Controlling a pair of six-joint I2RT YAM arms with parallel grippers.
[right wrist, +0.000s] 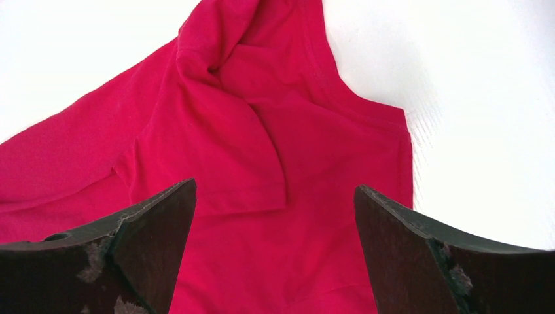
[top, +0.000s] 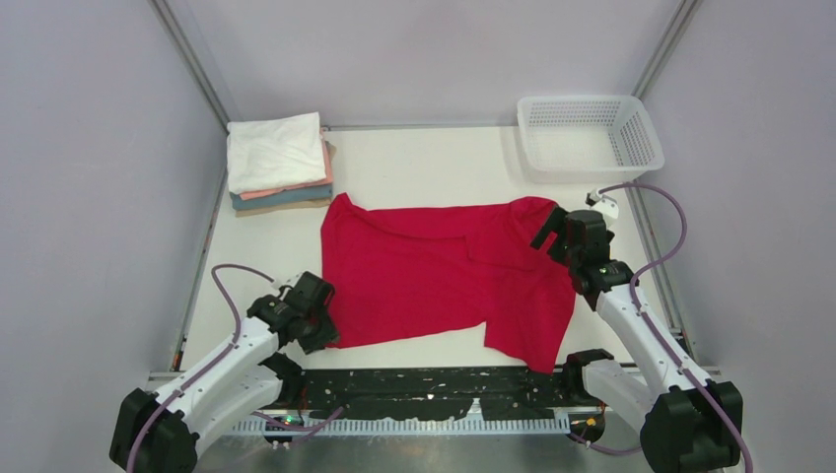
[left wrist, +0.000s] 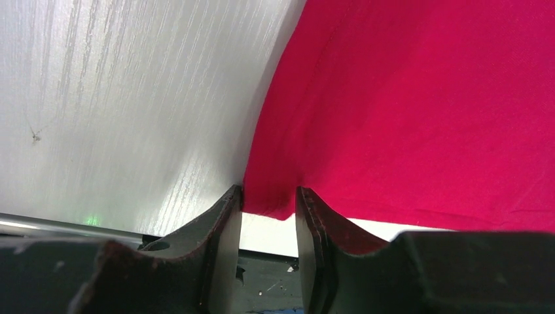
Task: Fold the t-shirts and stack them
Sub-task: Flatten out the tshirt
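Observation:
A bright red t-shirt lies spread and rumpled across the middle of the table. My left gripper is low at its near left corner. In the left wrist view the jaws stand a little apart, with the shirt's corner between the tips, not pinched. My right gripper hovers wide open over the shirt's right end, above a folded-over sleeve. A stack of folded t-shirts sits at the far left, white on top, salmon pink and teal blue below.
A white plastic mesh basket stands at the far right corner. Grey walls close in the table on both sides. A black rail runs along the near edge between the arm bases.

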